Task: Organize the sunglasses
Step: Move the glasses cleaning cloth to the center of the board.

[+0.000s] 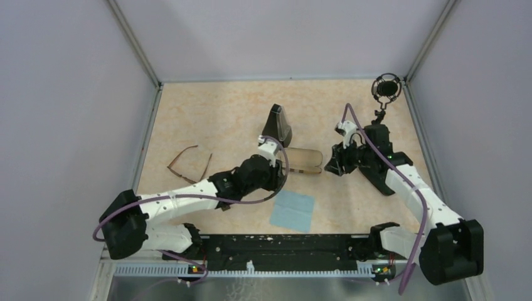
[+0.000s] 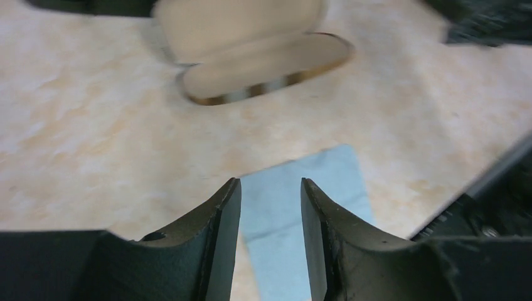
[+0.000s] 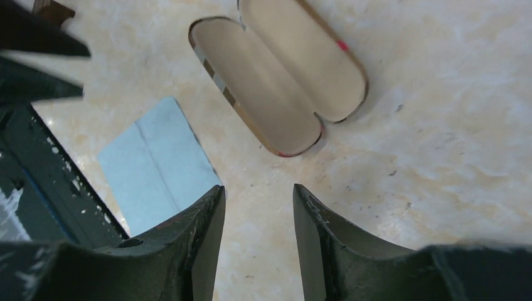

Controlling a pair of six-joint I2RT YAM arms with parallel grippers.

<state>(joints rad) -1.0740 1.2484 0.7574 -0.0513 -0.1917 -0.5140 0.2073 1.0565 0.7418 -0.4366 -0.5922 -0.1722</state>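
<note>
1. Staging for a pickup, by the look of it: holding the left hand (image 2: 270,188) released above the blue cloth (image 2: 339,182), with nothing between the fingers.
2. Holding the right hand (image 3: 257,194) likewise unclenched and bare, low over the worktop (image 1: 219,113).
3. Facing the open case (image 3: 282,81) from both hands: just ahead of each, lid laid flat, tan lining showing, nothing inside.
4. Finding the sunglasses (image 1: 188,164) well apart from either hand: a slim brown frame with temples spread, lying far off to the left hand's outer side, behind its fingertips. Spotting only this one pair in any view.
5. Judging the step as early: case ready, nothing packed.
6. Next, probably: swing the left hand away from the case toward the frame, descend squarely, pinch at the bridge or a rim, and mind the thin temples, which likely need folding before fitting the case.
</note>
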